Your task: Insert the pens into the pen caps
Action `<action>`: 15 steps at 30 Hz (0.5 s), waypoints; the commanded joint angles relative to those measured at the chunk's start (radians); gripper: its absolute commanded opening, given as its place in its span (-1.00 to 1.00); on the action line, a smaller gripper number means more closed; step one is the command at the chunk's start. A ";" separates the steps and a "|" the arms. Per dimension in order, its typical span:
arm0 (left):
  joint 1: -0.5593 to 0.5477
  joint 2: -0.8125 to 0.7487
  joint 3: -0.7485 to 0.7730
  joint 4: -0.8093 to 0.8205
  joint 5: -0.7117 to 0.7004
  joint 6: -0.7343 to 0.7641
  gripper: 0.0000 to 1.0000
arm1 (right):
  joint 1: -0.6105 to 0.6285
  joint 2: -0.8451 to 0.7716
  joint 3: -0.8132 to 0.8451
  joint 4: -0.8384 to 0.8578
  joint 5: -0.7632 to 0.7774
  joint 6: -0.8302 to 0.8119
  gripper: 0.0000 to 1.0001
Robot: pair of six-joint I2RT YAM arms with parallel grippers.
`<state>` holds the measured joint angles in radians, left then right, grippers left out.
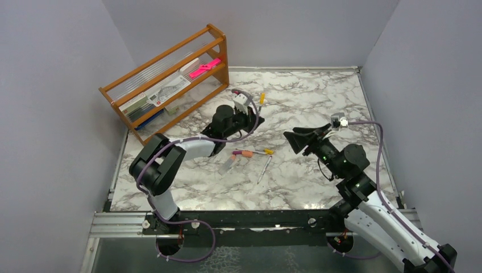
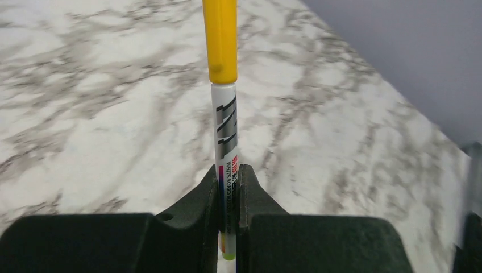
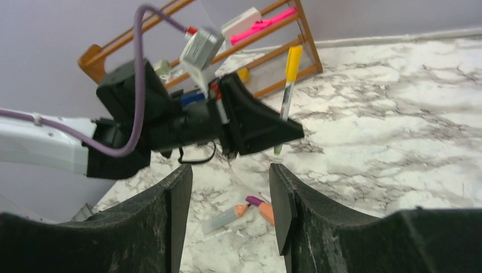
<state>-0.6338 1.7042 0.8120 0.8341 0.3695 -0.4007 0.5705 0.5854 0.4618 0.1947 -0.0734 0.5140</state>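
Left jaws clenched on a yellow-capped pen (image 2: 225, 131), far centre of the desk (image 1: 318, 91); right jaws released, right of loose pens (image 1: 245, 153) lying mid-desk.

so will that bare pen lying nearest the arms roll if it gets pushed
Probably yes: the pen seems a slim round barrel lying flat on the smooth marble table. It looks stiff, lying dead straight. Likely light for its size, being so thin.
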 commanded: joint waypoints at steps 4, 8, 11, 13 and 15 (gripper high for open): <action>0.000 0.117 0.302 -0.705 -0.590 0.047 -1.00 | 0.002 0.025 -0.043 -0.092 0.032 -0.025 0.04; 0.000 0.207 0.440 -0.909 -0.679 0.034 -1.00 | 0.001 0.082 -0.056 -0.062 0.001 -0.003 0.04; -0.001 0.247 0.479 -0.964 -0.677 0.036 -1.00 | 0.002 0.118 -0.056 -0.045 -0.021 0.004 0.04; 0.000 0.261 0.493 -0.991 -0.672 0.040 -1.00 | 0.002 0.136 -0.056 -0.041 -0.028 0.004 0.04; 0.000 0.271 0.504 -1.013 -0.686 0.037 -1.00 | 0.002 0.154 -0.056 -0.043 -0.022 0.003 0.04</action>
<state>-0.6304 1.9556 1.2770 -0.0380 -0.2413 -0.3645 0.5705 0.7189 0.4126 0.1276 -0.0753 0.5087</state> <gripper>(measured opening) 0.098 0.522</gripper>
